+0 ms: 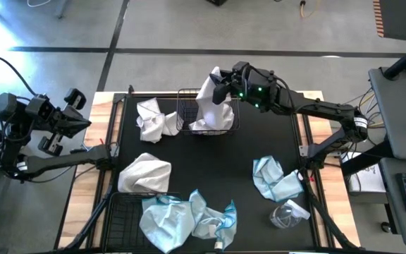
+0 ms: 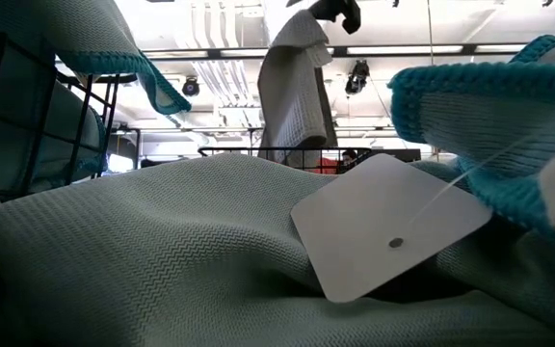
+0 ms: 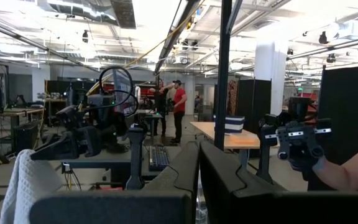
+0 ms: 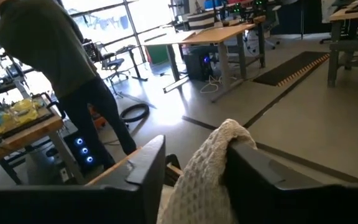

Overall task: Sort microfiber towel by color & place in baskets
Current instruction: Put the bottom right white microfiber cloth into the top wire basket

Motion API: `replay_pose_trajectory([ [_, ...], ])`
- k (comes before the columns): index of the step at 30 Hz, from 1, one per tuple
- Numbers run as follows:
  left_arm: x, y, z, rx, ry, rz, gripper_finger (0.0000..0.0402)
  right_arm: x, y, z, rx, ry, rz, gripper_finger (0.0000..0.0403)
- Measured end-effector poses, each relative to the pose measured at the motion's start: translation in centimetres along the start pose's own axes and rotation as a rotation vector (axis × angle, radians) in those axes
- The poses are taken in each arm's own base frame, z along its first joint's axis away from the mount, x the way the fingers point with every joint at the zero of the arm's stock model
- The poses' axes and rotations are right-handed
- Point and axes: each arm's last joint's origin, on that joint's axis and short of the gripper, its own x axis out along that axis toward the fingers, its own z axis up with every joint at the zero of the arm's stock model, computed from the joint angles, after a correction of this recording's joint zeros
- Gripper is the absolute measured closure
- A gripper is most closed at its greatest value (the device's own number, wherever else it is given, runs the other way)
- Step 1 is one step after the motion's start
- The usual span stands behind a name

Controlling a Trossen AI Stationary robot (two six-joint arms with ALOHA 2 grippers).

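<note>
My right gripper (image 1: 222,82) is over the far black wire basket (image 1: 186,99), shut on a white towel (image 1: 210,102). In the low view this towel (image 2: 295,92) hangs from the gripper (image 2: 335,10). My left gripper (image 1: 75,113) waits, raised off the table's left edge, its fingers shut (image 3: 199,180). Two more white towels (image 1: 154,120) (image 1: 144,173) lie crumpled on the black mat. Light blue towels lie at the near edge (image 1: 185,219) and to the right (image 1: 273,178). A second basket (image 1: 122,215) stands at the near left. My right gripper pinches a bunched top fold of the white towel (image 4: 219,155) between its two fingers (image 4: 145,177), coming level from the table's right side. The towel hangs slack below the fingers, and its lower end (image 1: 213,123) reaches into the far basket.
A clear plastic wrapper (image 1: 287,215) lies at the near right of the mat. A white tag (image 2: 383,226) on a blue towel fills the low view's front. A person (image 4: 55,74) stands beyond the table's left side. Bare mat (image 1: 210,159) lies in the middle.
</note>
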Motion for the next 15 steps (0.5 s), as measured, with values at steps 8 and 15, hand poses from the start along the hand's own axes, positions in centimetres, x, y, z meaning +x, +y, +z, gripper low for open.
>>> replay_pose_trajectory([
  [8, 0.0, 0.0, 0.0, 0.000, 0.000, 0.000, 0.0402, -0.2, -0.8, -1.8, -0.071, 0.191, -0.060, 0.0223],
  [15, 0.0, 0.0, 0.0, 0.000, 0.000, 0.000, 0.0402, -0.8, -1.5, -3.5, -0.095, 0.367, -0.124, 0.0223],
])
